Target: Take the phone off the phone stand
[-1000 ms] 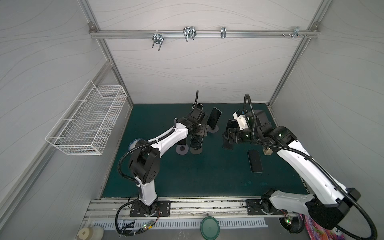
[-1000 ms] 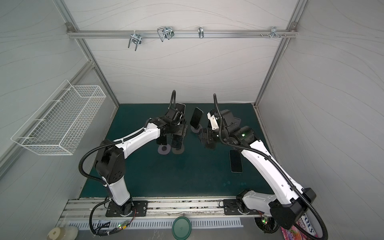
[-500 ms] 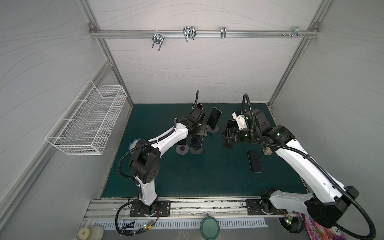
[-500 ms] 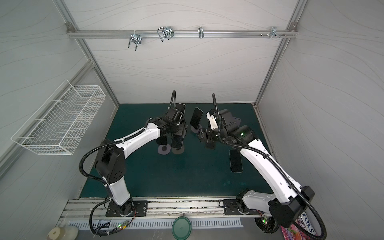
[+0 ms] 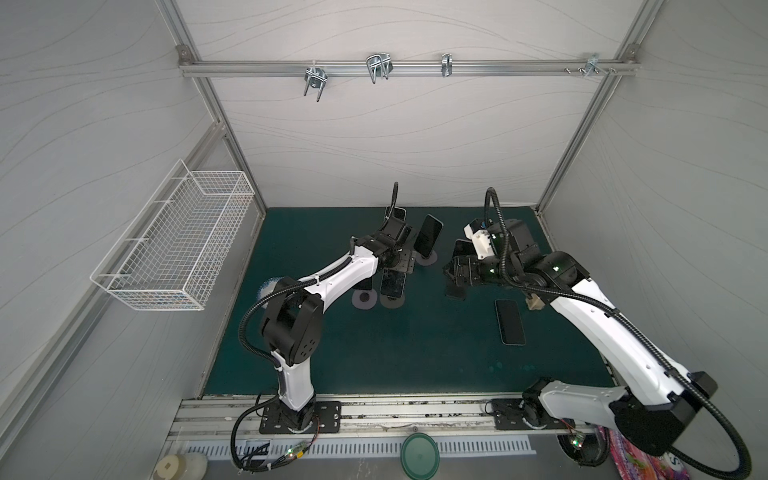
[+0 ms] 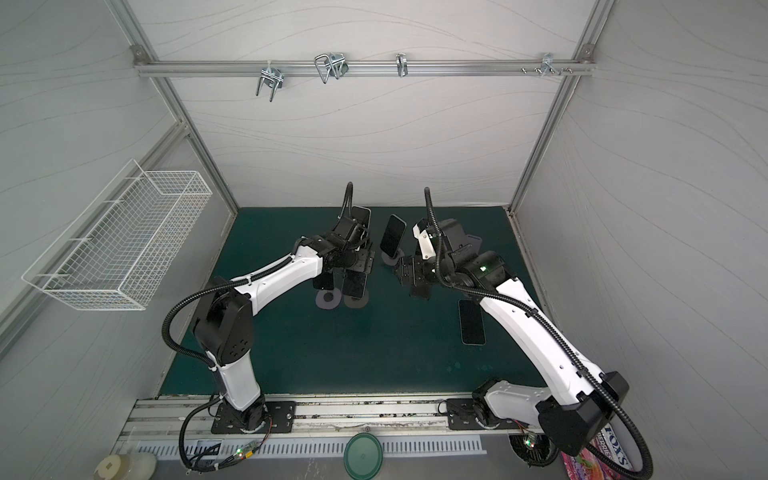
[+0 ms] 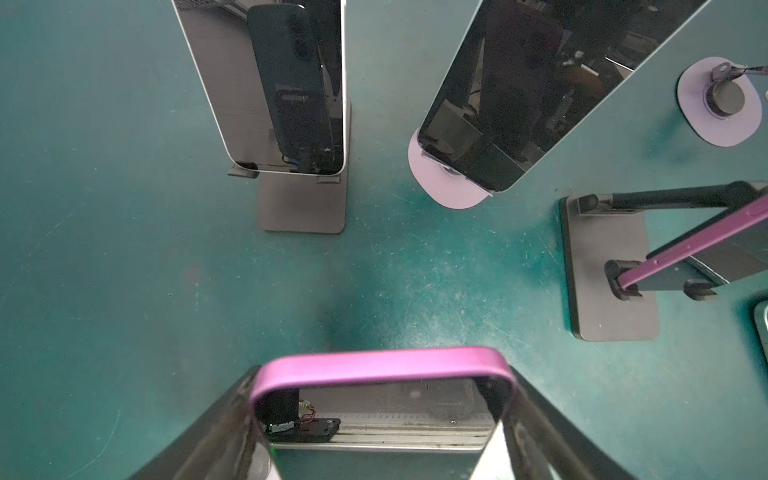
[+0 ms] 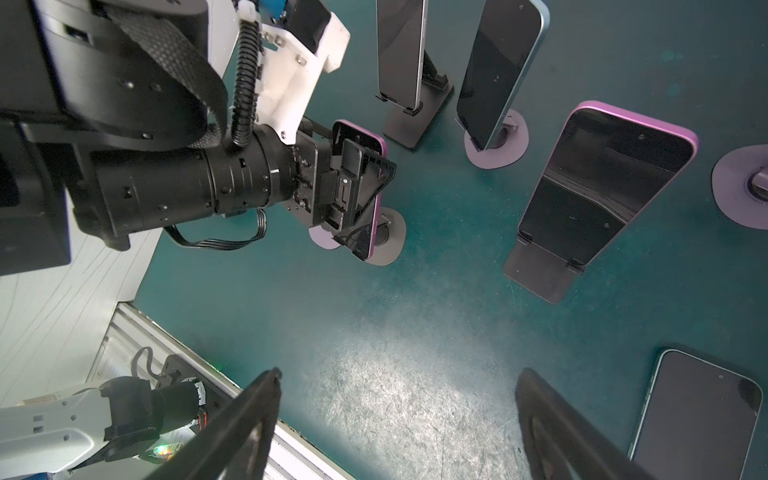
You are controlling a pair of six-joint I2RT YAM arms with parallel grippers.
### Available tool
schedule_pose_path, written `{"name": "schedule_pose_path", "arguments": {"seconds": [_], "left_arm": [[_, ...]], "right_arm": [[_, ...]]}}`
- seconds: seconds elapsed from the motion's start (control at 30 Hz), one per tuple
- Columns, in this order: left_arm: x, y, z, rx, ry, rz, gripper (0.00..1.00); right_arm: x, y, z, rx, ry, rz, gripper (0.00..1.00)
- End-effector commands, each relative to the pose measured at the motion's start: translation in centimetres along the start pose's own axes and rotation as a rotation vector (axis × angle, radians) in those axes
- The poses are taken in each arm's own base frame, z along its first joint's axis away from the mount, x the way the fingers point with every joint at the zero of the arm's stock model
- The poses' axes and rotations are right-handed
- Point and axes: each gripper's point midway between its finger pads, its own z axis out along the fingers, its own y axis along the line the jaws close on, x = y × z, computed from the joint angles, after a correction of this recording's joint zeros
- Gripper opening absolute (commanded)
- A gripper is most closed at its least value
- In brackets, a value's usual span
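- Hardly anything has shifted over the last second: in both top views both arms sit about where they were, and my right gripper (image 8: 399, 374) is only a touch nearer my left one.
- Left gripper (image 7: 382, 372): one finger on each side of the purple phone (image 8: 377, 199), close against its edges. I can't tell if they're clamped or just bracketing.
- The phone's upper end is between my left fingers and its lower end is down on the round grey-brown stand (image 8: 392, 243) beneath the gripper. Not lifted.
- Right gripper: wide, nothing between the fingers, hanging over bare mat (image 8: 374, 316).
- Done, as I judge it: reach and line-up. A dark phone (image 5: 510, 321) lies flat on the mat beside my right gripper, and an empty lilac stand (image 7: 723, 104) sits beyond my left gripper, so maybe one removal is already finished.
- Left to do: firm the pinch, lift the phone clear of the stand, set it down.
- Ahead of my left gripper, all on stands: silver phone (image 7: 291, 104), blue-edged phone (image 8: 498, 70), second purple phone (image 8: 606, 183).
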Motion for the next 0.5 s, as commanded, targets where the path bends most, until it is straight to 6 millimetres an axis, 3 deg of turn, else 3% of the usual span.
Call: {"name": "schedule_pose_path", "arguments": {"seconds": [0.0, 0.47], "left_arm": [[-0.45, 0.22, 0.43, -0.017, -0.008, -0.003, 0.87], [0.0, 0.37, 1.27, -0.029, 0.004, -0.008, 0.87]], "right_arm": [[0.29, 0.36, -0.21, -0.018, -0.002, -0.012, 0.9], [0.36, 0.29, -0.15, -0.016, -0.002, -0.014, 0.9]]}}
